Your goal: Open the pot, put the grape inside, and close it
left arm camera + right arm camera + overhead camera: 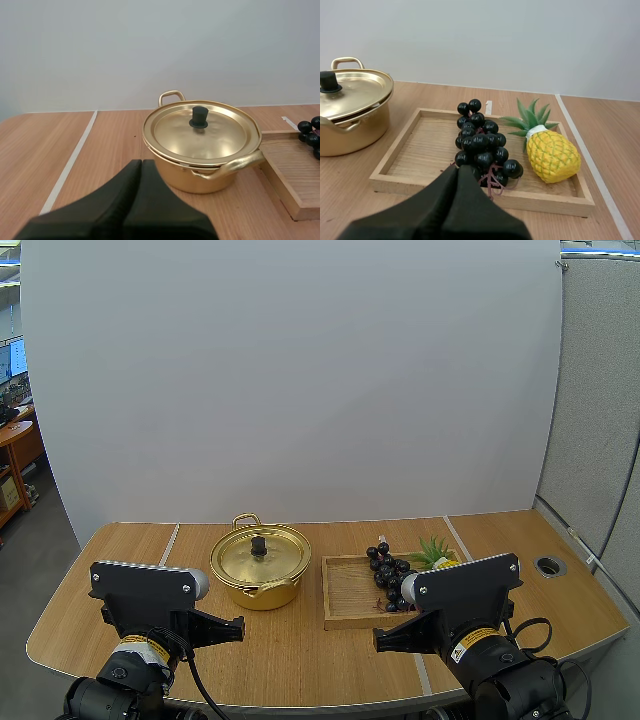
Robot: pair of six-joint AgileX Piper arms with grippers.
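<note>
Wooden table [300, 650] carries a gold pot [260, 567], its lid [200, 132] on, just ahead of the left claw [141, 162], whose fingers lie together on nothing; just ahead of the right claw [458, 169], also pressed together and empty, grapes [482, 145] lie in a tray [415, 145] beside a toy pineapple [552, 155].
</note>
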